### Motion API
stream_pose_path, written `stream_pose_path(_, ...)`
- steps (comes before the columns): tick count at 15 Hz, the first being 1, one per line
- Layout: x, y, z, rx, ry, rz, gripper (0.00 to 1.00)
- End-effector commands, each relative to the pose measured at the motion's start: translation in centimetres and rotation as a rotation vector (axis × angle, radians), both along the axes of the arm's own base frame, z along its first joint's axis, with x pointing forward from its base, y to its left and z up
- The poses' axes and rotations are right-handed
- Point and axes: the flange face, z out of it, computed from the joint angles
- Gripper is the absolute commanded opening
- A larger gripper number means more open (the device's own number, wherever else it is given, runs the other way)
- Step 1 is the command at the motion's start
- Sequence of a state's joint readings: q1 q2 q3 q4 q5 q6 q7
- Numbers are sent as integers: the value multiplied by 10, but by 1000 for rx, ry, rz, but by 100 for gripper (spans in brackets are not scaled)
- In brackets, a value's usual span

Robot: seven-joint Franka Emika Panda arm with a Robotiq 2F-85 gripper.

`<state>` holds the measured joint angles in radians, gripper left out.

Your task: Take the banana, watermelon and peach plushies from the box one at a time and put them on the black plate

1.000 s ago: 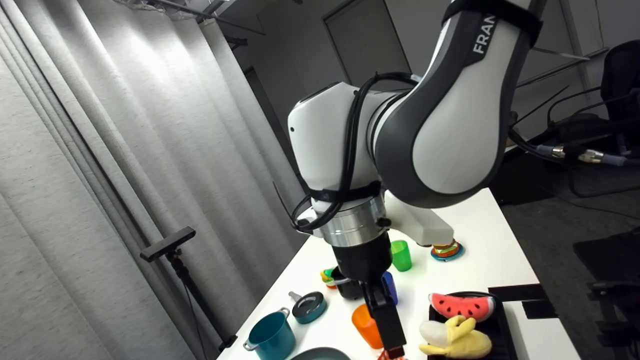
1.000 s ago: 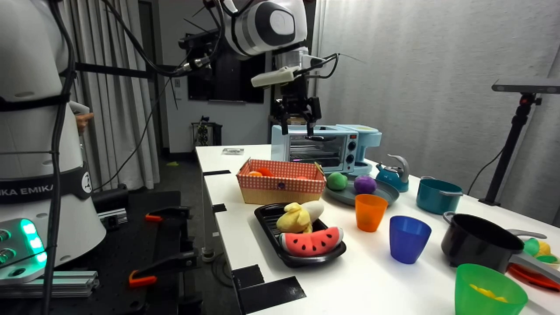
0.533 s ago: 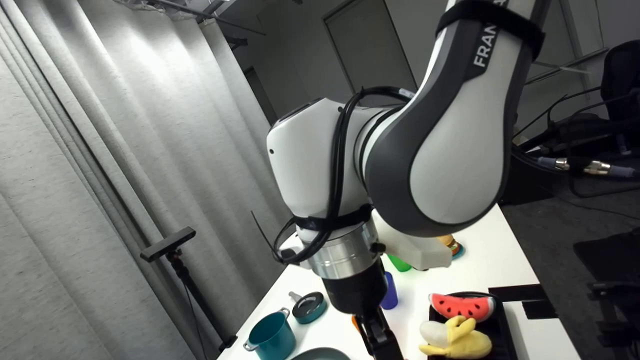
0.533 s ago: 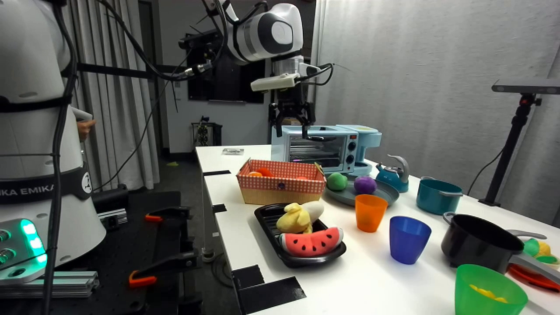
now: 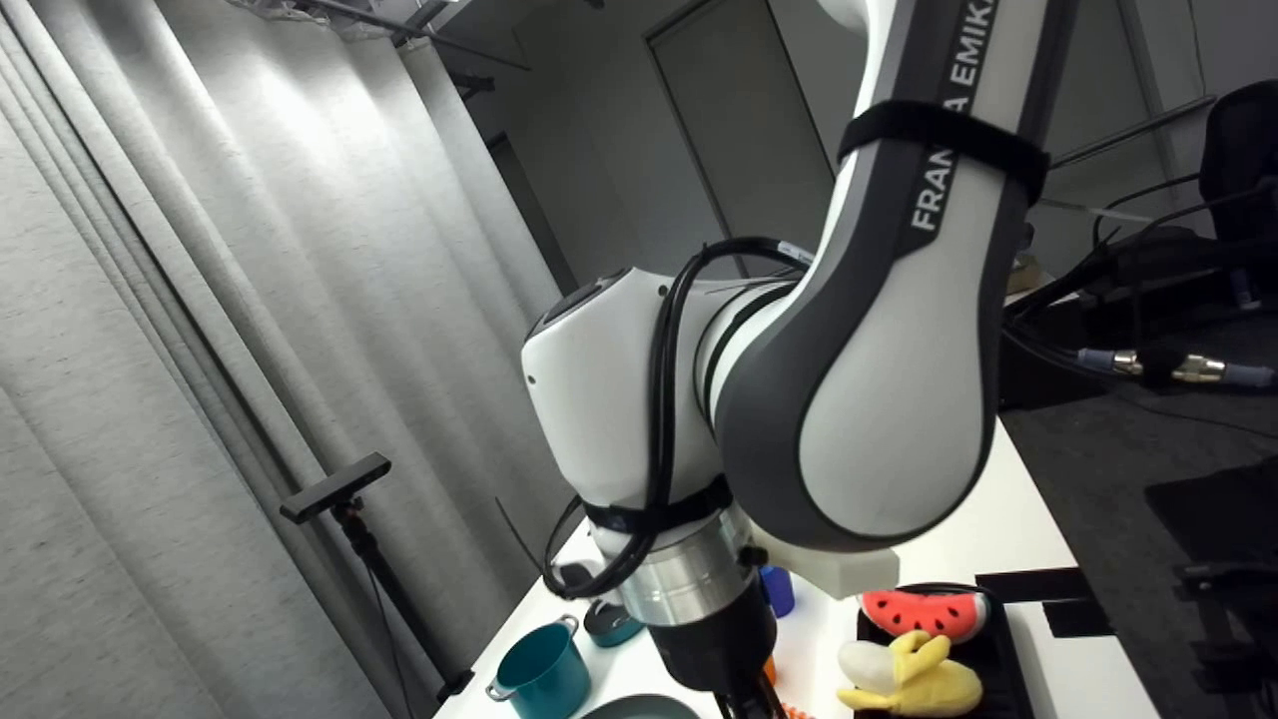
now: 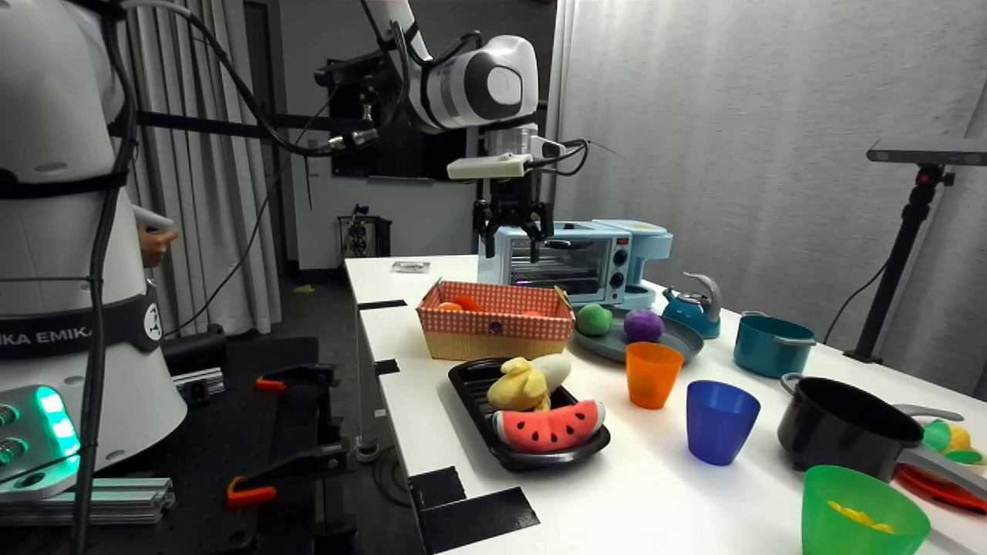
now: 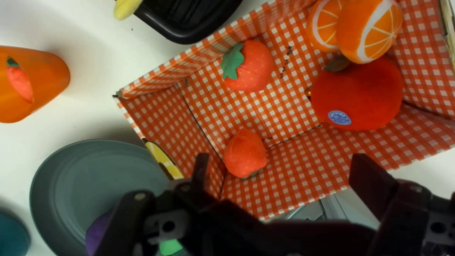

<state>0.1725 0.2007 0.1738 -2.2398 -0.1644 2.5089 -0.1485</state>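
The pincer (image 6: pixel 512 250) gapes, empty, over the box (image 6: pixel 501 344); below and aside of it, banana (image 6: pixel 521 385) and watermelon (image 6: pixel 549 427) lie on the black plate (image 6: pixel 532 462); fetching the red plushie (image 7: pixel 357 97) beneath, probably the peach, seems underway; next, align, descend.

my fingers (image 7: pixel 371 185) look smooth and matt, my wrist collar (image 5: pixel 689 574) bright bare metal, the tray (image 7: pixel 188 21) glossy black plastic with a ridged floor. banana plushie (image 6: pixel 524 385) and watermelon plushie (image 6: pixel 549 428): soft matt cloth, as is the big red fruit plushie (image 7: pixel 359 96), velvety-looking. box lining (image 7: pixel 284 113) reads as matt checked paper or cloth, i cannot tell which; orange cup (image 6: pixel 654 378) smooth plastic, curtain (image 6: pixel 756 154) rough-woven cloth.
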Motion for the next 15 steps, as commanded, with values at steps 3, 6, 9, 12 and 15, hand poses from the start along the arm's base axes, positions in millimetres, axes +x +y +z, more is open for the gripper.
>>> stream_pose_path(3,18,13,-24,-12,34,23,100)
stream_pose_path(6,23,18,-38,-11,49,25,100)
stream_pose_path(9,28,20,-50,-11,61,23,100)
stream_pose_path(12,36,18,-62,-11,70,16,100)
stream_pose_path(15,47,16,-73,-11,75,7,100)
